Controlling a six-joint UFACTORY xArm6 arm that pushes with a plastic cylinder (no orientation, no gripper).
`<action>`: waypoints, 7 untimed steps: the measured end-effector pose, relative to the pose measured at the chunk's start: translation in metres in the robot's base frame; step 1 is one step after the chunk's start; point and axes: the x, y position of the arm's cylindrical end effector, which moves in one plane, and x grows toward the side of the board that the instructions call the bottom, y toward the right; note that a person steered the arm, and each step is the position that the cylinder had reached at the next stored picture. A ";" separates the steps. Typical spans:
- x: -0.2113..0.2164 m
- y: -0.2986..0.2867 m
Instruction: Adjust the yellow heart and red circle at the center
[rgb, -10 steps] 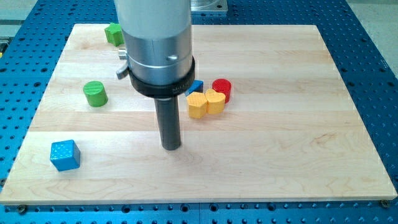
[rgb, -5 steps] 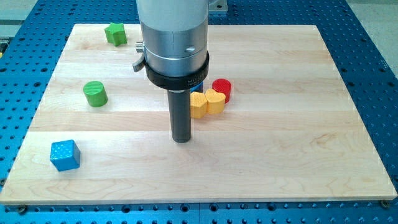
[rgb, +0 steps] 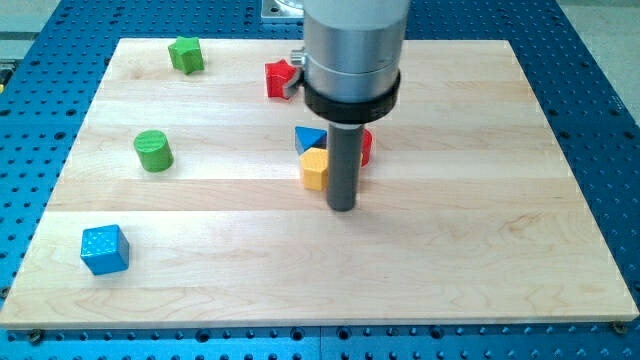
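My tip (rgb: 343, 207) on pale wooden board (rgb: 480, 250), just below-right of yellow block (rgb: 314, 170) near board centre. Rod hides part of cluster: nearly all of yellow hexagonal block shows (yellow heart is hidden behind rod), only sliver of red round block (rgb: 366, 148) shows at rod's right edge. Whether tip touches either: cannot tell. Tool is plain rod, grips nothing. Blue triangular block (rgb: 309, 139) sits just above yellow one. Red block (rgb: 279, 78) near view's top. Green star-like block (rgb: 185, 54) top left, green cylinder (rgb: 153, 151) at left, blue cube (rgb: 104, 249) bottom left.

A wide silver cylinder is seen, closed below by a black ring, from which a dark rod descends to my tip (rgb: 343, 208).
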 end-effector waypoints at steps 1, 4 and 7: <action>-0.022 0.007; -0.072 0.053; -0.090 0.046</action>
